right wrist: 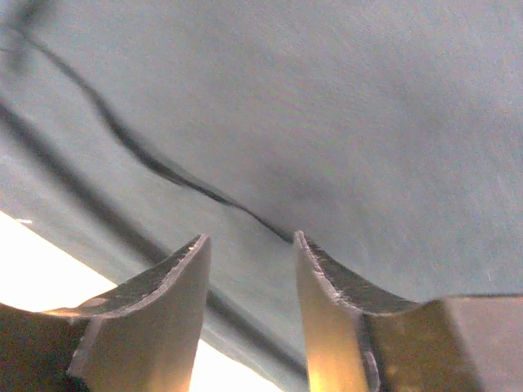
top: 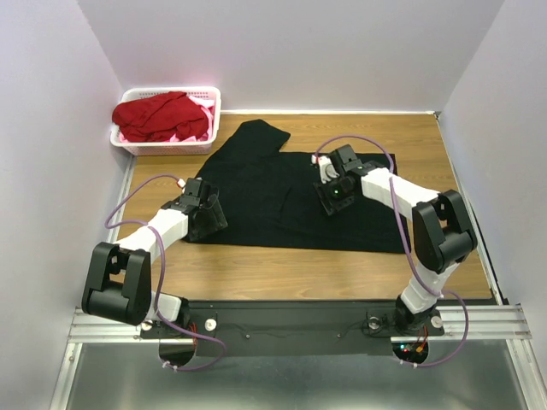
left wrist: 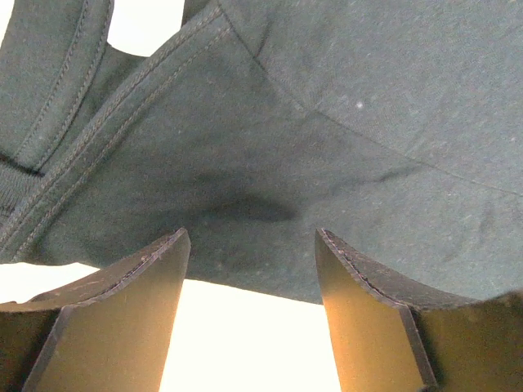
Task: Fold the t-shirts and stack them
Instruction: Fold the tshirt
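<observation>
Black and finely knit, the black t-shirt is spread flat on the wooden table. Its long axis is laid left to right, and one sleeve is pointed far-left toward the white slotted basket, where a crumpled red t-shirt is heaped. The left gripper is held wide open at the stitched near-left hem. The right gripper is parted over a thin crease.

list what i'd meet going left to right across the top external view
red t-shirt in the white basket → left end effector → right end effector. The black t-shirt spreads under both end effectors, so it has no single place in the order.
</observation>
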Tool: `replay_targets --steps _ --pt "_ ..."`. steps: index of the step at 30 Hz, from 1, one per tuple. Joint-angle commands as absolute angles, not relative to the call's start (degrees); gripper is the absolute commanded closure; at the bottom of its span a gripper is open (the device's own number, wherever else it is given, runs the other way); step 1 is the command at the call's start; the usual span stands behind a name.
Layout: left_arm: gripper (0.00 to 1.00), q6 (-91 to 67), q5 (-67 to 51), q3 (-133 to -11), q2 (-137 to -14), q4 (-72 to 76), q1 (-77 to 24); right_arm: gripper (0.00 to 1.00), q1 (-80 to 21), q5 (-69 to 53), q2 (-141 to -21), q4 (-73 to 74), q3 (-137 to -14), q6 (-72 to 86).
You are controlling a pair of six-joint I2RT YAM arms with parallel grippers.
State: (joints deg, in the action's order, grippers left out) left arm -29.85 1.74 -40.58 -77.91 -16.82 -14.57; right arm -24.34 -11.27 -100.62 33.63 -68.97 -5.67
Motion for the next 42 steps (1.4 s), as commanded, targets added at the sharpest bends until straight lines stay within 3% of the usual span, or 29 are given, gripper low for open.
replay_targets --steps 1,20,23,29,33,42 --pt "0.26 -29.4 2.3 -39.8 -77.3 -16.7 -14.8 0.52 -28.4 -17.4 -102.5 32.9 -74.7 -7.7" --pt "0.26 -28.6 2.5 -38.6 -77.0 -17.1 -14.8 0.57 -32.5 -22.9 -112.1 32.9 -80.8 -10.1" --pt "0.26 -28.7 2.5 -38.5 -77.2 -17.0 -14.8 0.63 -32.7 -22.9 -112.8 32.9 -80.9 -10.2" --pt "0.27 -28.7 3.0 -38.5 -77.2 -17.3 -14.8 0.88 -32.8 -20.0 -112.7 33.0 -82.4 -10.5" --pt "0.28 -28.8 3.2 -38.2 -77.5 -17.8 -14.6 0.99 -32.8 -15.9 -111.7 33.0 -83.1 -10.7" --pt "0.28 -28.6 3.0 -37.8 -77.3 -17.9 -13.9 0.99 -32.8 -12.4 -110.9 33.0 -82.6 -10.6"
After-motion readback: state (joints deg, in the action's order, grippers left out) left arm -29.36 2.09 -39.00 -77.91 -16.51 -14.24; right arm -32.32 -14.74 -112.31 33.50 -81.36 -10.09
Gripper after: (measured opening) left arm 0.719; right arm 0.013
